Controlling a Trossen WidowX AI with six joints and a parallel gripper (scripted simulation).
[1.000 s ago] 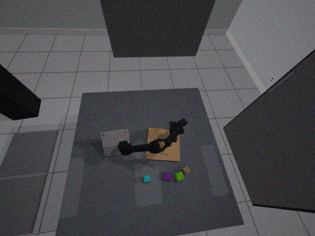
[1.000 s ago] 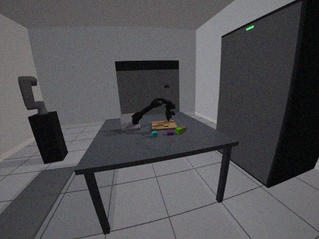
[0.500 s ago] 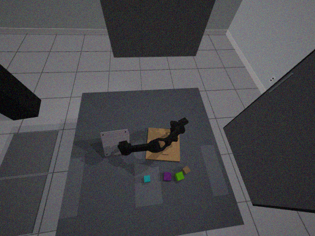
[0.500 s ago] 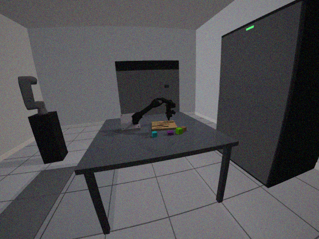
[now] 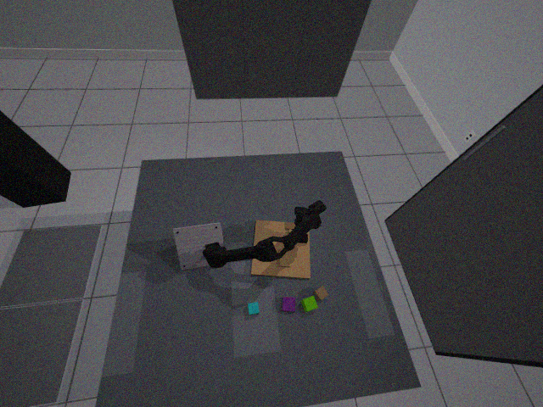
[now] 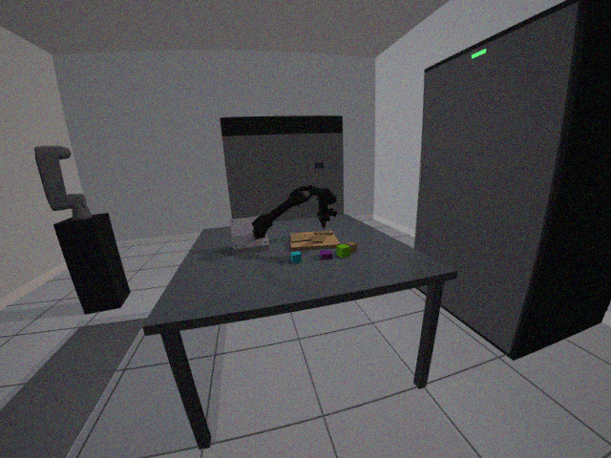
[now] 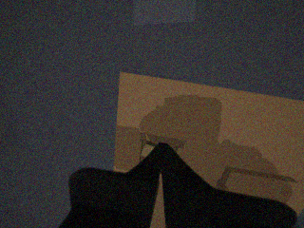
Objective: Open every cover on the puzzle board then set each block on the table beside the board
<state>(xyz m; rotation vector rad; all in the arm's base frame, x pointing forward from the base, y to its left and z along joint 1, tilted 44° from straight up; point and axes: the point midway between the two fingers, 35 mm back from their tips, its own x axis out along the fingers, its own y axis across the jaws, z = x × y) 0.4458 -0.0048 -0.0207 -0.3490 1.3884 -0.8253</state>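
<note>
In the top view, the puzzle board lies flat on the tabletop. It looks almost square, with no clear long way; two sides run nearly from 12 to 6 o'clock. Around its middle, the blue block sits near 7 o'clock, the purple block near 6, the green block near 5, and the brown block between 4 and 5. The pincer points down above the board, pressed together with nothing in it.
</note>
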